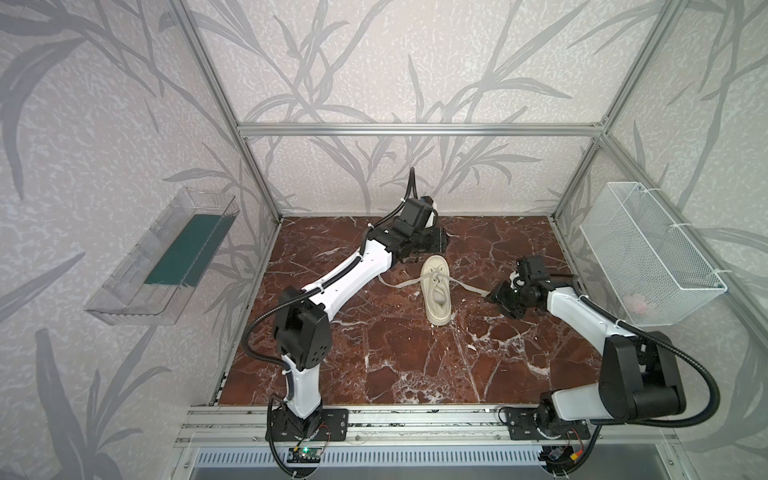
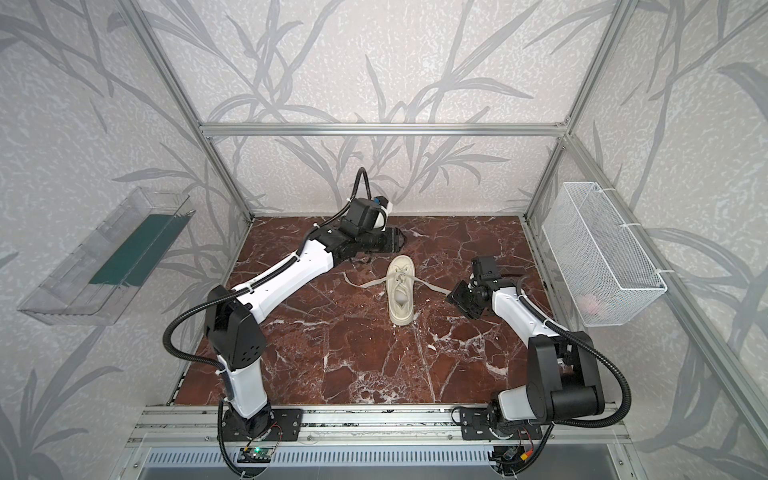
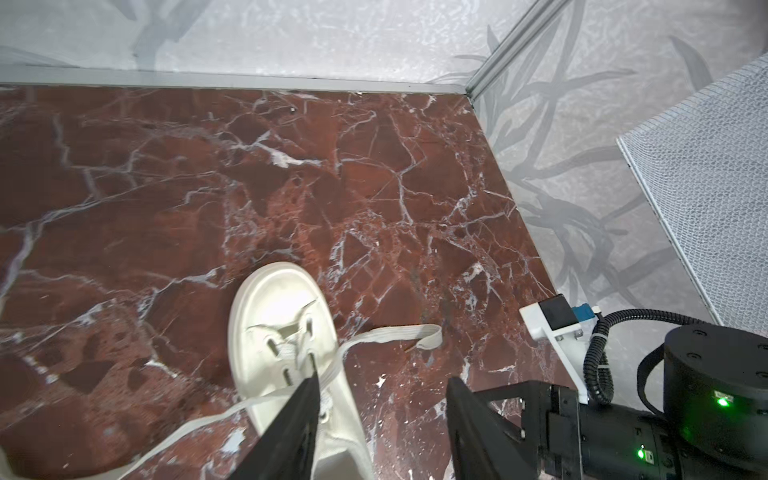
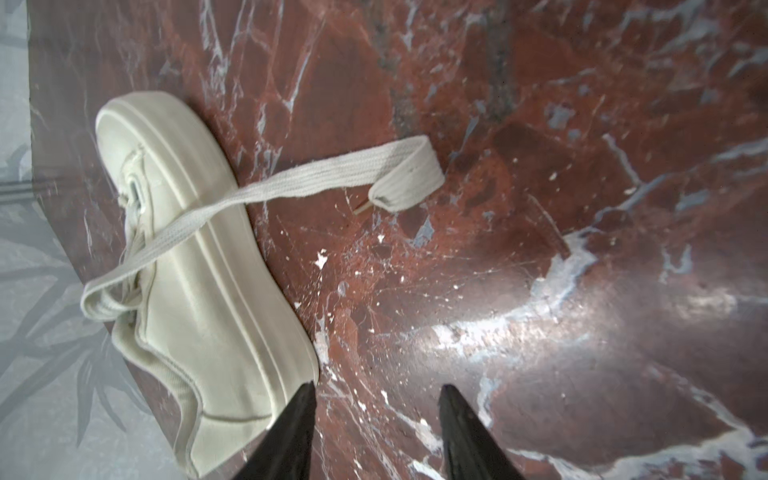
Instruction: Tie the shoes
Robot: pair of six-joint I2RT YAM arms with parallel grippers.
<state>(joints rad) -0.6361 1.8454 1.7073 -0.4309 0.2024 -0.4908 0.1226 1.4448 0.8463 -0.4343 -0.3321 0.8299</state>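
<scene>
The shoe (image 1: 435, 291) (image 2: 401, 291) is a cream low-top sneaker that stands on the red marble tabletop (image 1: 374, 353), toe toward the back wall. Its laces are untied. The left lace (image 1: 388, 284) trails out to the left. The right lace (image 1: 469, 287) (image 4: 332, 174) trails to the right and its end is folded back on itself. My left gripper (image 1: 442, 241) (image 3: 384, 386) hovers behind the toe, open and holding nothing. My right gripper (image 1: 494, 299) (image 4: 378, 395) is open just right of the right lace's end, also holding nothing.
A white mesh basket (image 1: 648, 257) hangs on the right wall, with something pale pink in its near corner. A clear plastic bin (image 1: 166, 257) is mounted on the left wall. Aluminium frame posts (image 1: 257, 166) and walls bound the tabletop on three sides.
</scene>
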